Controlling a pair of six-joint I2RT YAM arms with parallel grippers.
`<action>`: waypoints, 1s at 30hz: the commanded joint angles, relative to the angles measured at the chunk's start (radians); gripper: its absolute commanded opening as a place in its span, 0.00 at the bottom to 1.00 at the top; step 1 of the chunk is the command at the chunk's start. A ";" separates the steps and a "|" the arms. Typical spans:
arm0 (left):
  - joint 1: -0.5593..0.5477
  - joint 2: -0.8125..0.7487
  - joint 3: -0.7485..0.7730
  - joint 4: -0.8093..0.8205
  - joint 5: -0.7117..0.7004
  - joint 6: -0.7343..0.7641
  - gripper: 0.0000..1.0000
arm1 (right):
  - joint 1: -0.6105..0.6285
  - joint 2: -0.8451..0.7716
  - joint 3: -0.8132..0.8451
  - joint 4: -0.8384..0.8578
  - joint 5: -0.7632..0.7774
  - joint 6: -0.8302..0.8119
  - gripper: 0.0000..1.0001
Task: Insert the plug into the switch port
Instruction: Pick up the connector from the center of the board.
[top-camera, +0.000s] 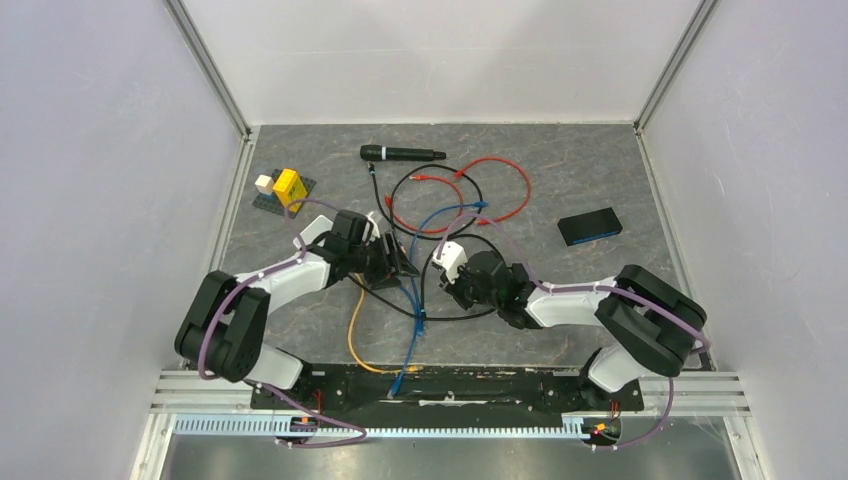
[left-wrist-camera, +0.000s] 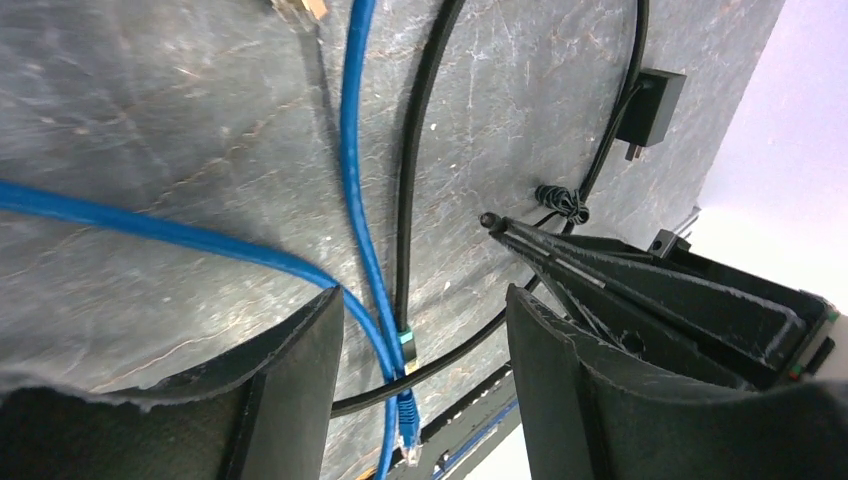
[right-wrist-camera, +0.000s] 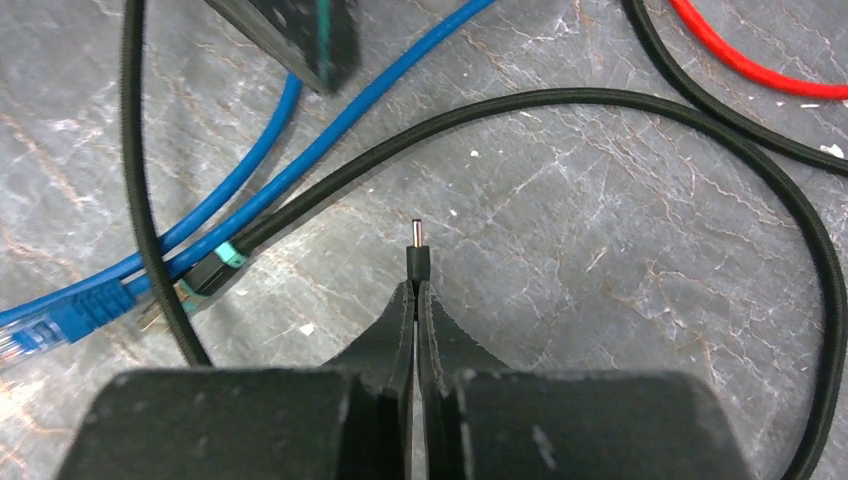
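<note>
Right hand clamps a small black, silver-tipped plug, possibly barrel-type; left hand spread wide.

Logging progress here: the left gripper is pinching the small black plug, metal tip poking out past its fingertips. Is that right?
Not quite: it is the right gripper that pinches the plug, metal tip poking out past its fingertips, as the right wrist view shows. The left gripper is open.
</note>
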 joint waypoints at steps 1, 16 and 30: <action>-0.049 0.061 0.046 0.113 0.037 -0.092 0.66 | -0.004 -0.065 -0.046 0.135 -0.054 0.028 0.00; -0.141 0.192 0.083 0.250 0.048 -0.207 0.57 | -0.005 -0.098 -0.069 0.191 -0.085 0.044 0.00; -0.141 0.185 -0.010 0.390 0.104 -0.363 0.26 | -0.004 -0.092 -0.063 0.211 -0.048 0.067 0.00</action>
